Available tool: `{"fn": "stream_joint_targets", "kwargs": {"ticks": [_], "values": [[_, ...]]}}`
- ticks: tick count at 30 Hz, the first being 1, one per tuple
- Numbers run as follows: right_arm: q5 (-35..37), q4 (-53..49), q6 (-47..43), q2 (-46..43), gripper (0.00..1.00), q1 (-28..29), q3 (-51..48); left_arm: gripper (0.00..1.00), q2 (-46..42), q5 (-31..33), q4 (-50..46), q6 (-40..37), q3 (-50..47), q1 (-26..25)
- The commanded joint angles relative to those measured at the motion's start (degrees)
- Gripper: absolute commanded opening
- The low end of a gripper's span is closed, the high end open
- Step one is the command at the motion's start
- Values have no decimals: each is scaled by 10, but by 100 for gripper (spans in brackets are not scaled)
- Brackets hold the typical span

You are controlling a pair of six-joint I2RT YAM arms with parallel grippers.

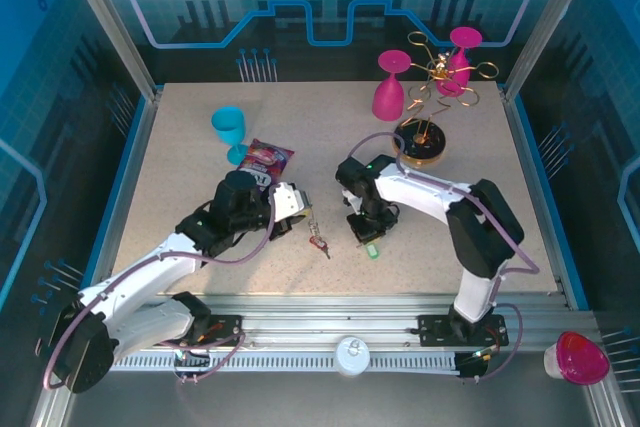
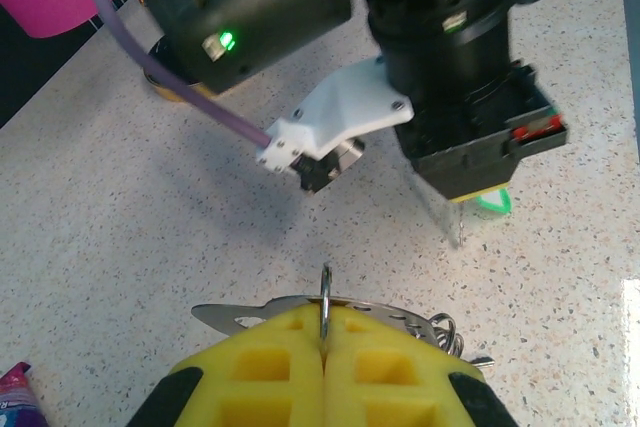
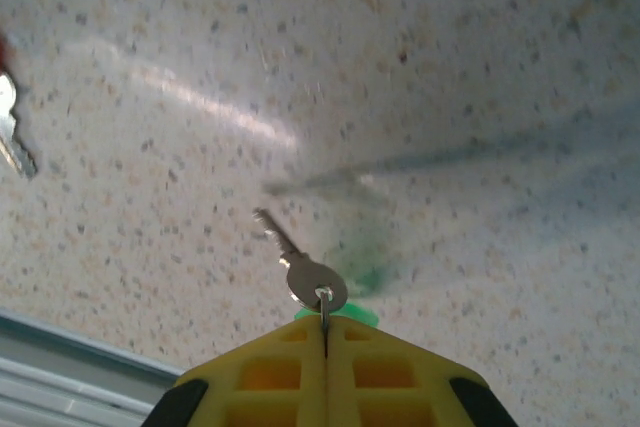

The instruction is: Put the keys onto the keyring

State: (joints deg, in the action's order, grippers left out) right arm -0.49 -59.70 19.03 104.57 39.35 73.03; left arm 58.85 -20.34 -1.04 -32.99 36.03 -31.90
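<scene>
- Far left: teal plastic goblet (image 1: 229,128) and purple snack packet (image 1: 266,157) sit behind the left arm, off the working line.
- Left gripper (image 2: 325,335): yellow pads clenched on the flat grey metal oval keyring (image 2: 235,315). The loop lies level and side-on to the other arm, likely so that an open side faces the incoming key. The pinch may be on a small wire ring at the loop's edge; the view is too close to be sure.
- Between the arms: red-tagged small metal key (image 1: 320,244) hangs from the keyring, already threaded.
- Right gripper (image 3: 326,332): pads clamped at the head of the green-tagged small metal key (image 3: 308,272), its blade pointing free for threading.
- Room: bare tabletop between the grippers, front rail close behind. Gold wire glass rack (image 1: 440,72) stands well back on the right.
</scene>
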Motion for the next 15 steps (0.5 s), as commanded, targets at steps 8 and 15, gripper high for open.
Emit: {"fn": "stream_joint_targets", "kwargs": {"ticks": [8, 15], "values": [[-34, 119, -3, -3, 45, -28, 14, 0, -9, 0, 21, 0, -12, -3], [-33, 151, 17, -60, 42, -34, -75, 0, -4, -4, 28, 1, -11, -3]]}}
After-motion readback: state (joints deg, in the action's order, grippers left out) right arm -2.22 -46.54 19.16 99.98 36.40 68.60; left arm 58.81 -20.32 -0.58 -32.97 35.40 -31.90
